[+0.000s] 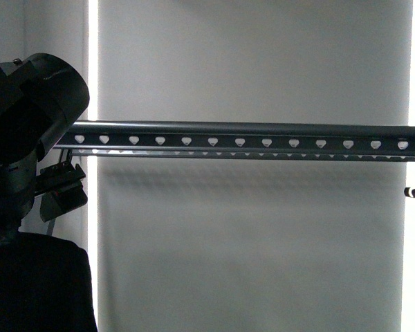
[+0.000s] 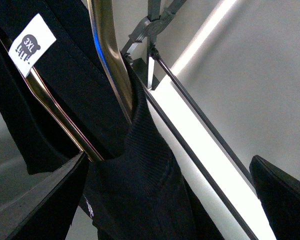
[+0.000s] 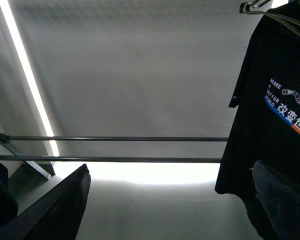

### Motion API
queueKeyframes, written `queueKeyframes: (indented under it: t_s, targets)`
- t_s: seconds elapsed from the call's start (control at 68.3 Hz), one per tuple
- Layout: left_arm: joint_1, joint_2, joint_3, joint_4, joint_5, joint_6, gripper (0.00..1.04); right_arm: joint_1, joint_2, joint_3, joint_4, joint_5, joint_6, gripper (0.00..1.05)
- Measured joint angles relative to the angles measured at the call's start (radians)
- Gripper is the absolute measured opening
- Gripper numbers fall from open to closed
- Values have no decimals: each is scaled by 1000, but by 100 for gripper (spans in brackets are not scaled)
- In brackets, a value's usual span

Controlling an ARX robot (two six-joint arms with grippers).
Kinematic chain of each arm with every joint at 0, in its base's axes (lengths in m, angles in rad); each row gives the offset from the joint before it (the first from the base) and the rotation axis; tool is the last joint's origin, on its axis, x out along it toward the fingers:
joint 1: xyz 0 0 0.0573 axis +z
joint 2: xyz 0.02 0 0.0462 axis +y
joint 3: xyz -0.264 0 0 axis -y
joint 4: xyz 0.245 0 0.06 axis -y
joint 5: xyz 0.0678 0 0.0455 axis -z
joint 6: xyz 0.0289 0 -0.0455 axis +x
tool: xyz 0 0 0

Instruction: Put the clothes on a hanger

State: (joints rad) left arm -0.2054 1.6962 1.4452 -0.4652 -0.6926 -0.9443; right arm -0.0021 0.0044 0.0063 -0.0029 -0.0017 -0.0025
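The left tool is standing wide, its two dark fingers spread far apart, clamping nothing. A black T-shirt is hanging in the gap between them, its ribbed collar draping over a brassy wire hanger just ahead of the tool; whether cloth is touching either finger, cannot tell. A white 3XL label is showing on the fabric farther out. Beyond the collar, grey struts of the rack are meeting at a joint. From the front, the left arm is looming dark beside one end of the rack's long rail, whose heart-shaped holes are running level across a pale blind; black cloth is hanging below the arm. The right tool is gaping wide too, nothing lying between its fingers. Ahead of it two thin bars are crossing the view, and off past one finger a printed T-shirt is hanging from a wire hook, white MAKE A BETTER WORLD lettering sitting above a blue-orange stripe. Cannot tell whether that is the same garment as the one at the left tool.
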Motion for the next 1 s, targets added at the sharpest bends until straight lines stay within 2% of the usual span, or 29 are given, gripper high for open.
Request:
queueKeyframes:
  t_s: [0.322, 0.513, 0.776, 0.908, 0.996]
  targets:
    - [-11, 131, 114, -56, 6, -52, 98, 0, 0, 0, 0, 0, 0, 97]
    - [-16, 130, 130, -93, -38, -63, 65, 0, 0, 0, 0, 0, 0, 97]
    - [1, 111, 106, -69, -29, -66, 23, 0, 0, 0, 0, 0, 0, 97]
    - [16, 95, 77, -47, -11, -93, 6, 0, 0, 0, 0, 0, 0, 97]
    - [26, 84, 57, -28, -1, -97, 5, 0, 0, 0, 0, 0, 0, 97]
